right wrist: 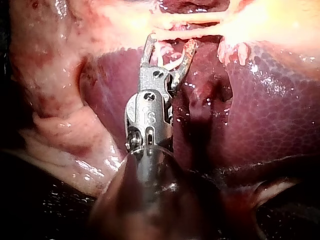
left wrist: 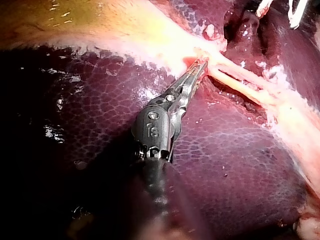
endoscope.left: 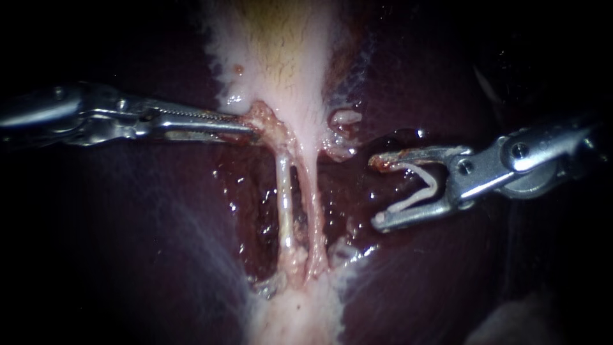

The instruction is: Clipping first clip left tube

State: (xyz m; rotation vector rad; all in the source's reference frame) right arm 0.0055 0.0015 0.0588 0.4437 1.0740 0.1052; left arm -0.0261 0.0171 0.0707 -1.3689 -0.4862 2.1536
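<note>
Two pale tubes run down from the gallbladder [endoscope.left: 281,51]: the left tube [endoscope.left: 284,198] and the right tube [endoscope.left: 313,211]. My left instrument [endoscope.left: 254,130] comes in from the left, its jaws shut on the tissue at the gallbladder's lower end, just above the tubes. In the left wrist view, the left instrument [left wrist: 200,67] grips the same spot. My right instrument [endoscope.left: 375,191] stands to the right of both tubes, apart from them. Its jaws stand wide apart and hold a white V-shaped clip [endoscope.left: 418,185] seated between them. In the right wrist view the right instrument [right wrist: 170,42] is just short of the tubes [right wrist: 185,32].
Dark red liver [endoscope.left: 128,255] lies on both sides of the tubes, with a wet raw bed [endoscope.left: 255,211] behind them. Frayed pale tissue [endoscope.left: 345,118] hangs at the gallbladder's right edge, above the right instrument's upper jaw.
</note>
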